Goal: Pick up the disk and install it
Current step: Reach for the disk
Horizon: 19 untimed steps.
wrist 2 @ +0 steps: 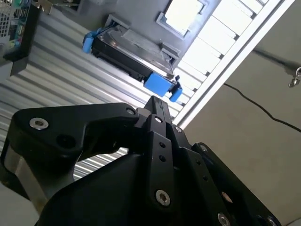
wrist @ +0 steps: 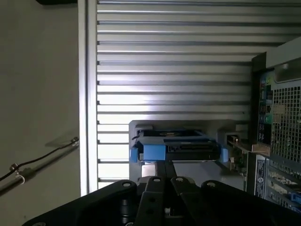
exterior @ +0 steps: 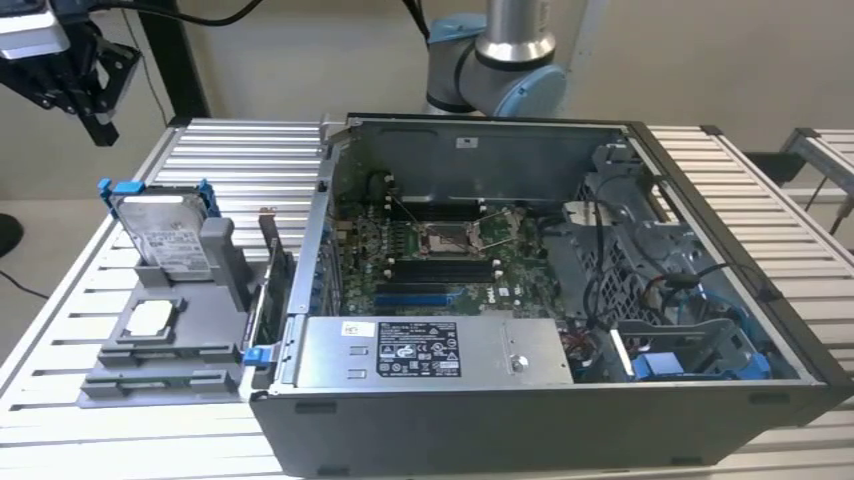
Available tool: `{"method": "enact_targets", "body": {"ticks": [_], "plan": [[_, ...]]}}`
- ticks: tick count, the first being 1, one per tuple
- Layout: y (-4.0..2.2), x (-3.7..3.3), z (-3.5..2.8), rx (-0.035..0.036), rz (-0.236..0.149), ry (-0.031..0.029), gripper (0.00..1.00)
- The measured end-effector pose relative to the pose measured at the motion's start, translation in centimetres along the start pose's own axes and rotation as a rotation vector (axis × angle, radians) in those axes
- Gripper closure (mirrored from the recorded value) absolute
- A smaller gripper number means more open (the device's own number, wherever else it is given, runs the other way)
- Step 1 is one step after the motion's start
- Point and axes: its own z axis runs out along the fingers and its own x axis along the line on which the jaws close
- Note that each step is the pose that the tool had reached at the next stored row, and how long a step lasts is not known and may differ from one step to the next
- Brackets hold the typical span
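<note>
Disk (exterior: 164, 228) — flat silver metal, blue-framed, upright in grey holder (exterior: 230, 262)

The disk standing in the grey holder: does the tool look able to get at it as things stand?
Probably yes. The disk stands in the grey holder with its blue-framed top edge exposed, and the tool hangs higher up with nothing between them.
</note>
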Motion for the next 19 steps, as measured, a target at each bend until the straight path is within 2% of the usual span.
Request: {"method": "enact_targets", "body": {"ticks": [2,13,19], "plan": [[-0.12,0.17,0.01,-0.0002,-0.007,0.0004,1.0],[-0.16,0.19,0.17,-0.0011,-0.043,0.0024,1.0],[-0.16,0.19,0.19,-0.0012,-0.042,0.0025,1.0]]}}
